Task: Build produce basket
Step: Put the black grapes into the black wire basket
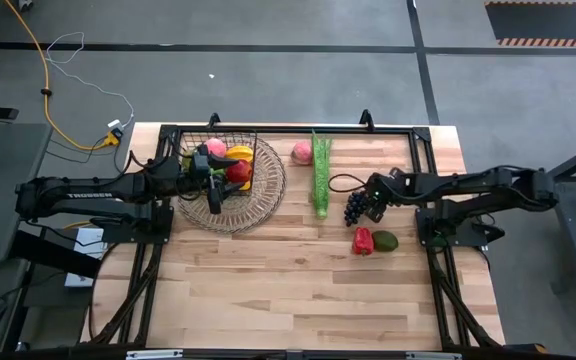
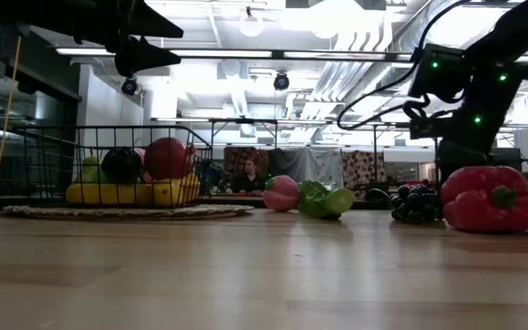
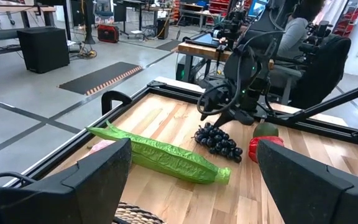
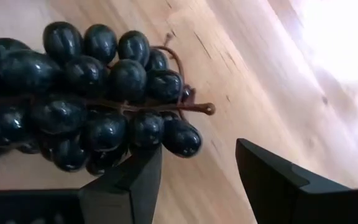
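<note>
Grapes: dark purple plastic grape bunch (image 4: 86, 99) lies on the pale wooden table (image 1: 298, 290), between the long green leafy stalk (image 1: 320, 172) and the red pepper (image 1: 363, 241).
Handling: probably light, knobbly and slick; the brown stem looks the surest hold.
Right gripper (image 4: 197, 171): fingers parted, empty, just beside the bunch's stem end.
Left gripper (image 3: 191, 180): open, above the black wire-mesh basket (image 1: 218, 165).

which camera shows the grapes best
The right wrist view: the grapes fill it, stem and all. High view shows a small dark cluster; low view a dark clump; left wrist a distant bunch.
</note>
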Controlling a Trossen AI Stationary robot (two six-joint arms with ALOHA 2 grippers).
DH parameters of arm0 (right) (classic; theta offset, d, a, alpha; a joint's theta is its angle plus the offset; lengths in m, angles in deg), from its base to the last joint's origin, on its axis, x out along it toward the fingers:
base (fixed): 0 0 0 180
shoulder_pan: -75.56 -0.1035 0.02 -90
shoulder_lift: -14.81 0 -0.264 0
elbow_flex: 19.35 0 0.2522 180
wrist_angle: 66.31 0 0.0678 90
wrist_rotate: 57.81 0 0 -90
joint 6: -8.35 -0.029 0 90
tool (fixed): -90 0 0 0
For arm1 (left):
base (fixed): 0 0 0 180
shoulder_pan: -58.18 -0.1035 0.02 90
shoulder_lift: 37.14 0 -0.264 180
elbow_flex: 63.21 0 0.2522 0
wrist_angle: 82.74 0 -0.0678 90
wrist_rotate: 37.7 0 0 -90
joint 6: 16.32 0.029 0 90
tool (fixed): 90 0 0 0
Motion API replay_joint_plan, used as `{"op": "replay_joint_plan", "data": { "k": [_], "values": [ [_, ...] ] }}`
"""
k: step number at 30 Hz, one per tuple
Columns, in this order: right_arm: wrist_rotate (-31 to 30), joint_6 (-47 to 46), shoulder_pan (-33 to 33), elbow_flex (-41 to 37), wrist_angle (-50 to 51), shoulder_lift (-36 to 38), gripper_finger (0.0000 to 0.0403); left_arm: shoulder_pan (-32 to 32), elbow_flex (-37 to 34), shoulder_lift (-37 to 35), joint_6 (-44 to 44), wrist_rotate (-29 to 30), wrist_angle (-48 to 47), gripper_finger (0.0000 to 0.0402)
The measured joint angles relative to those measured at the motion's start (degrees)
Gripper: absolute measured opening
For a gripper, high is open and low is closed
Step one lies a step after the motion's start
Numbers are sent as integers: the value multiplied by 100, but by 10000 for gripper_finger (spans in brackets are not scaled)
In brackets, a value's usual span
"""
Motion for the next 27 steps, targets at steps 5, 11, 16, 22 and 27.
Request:
{"op": "replay_joint_plan", "data": {
  "k": [5,11,16,22,27],
  "values": [
    [-50,937,2,9,-154,-188,196,-1,0,0,0,0,0,335],
    [-92,1569,2,9,-355,-351,196,-2,0,0,2,0,0,335],
    [-83,1808,2,9,-455,-364,196,0,0,0,0,0,0,335],
    [-46,1827,0,9,-458,-364,158,0,0,0,2,0,0,335],
    [-33,1860,0,9,-458,-364,78,0,0,0,2,0,0,335]
  ]
}}
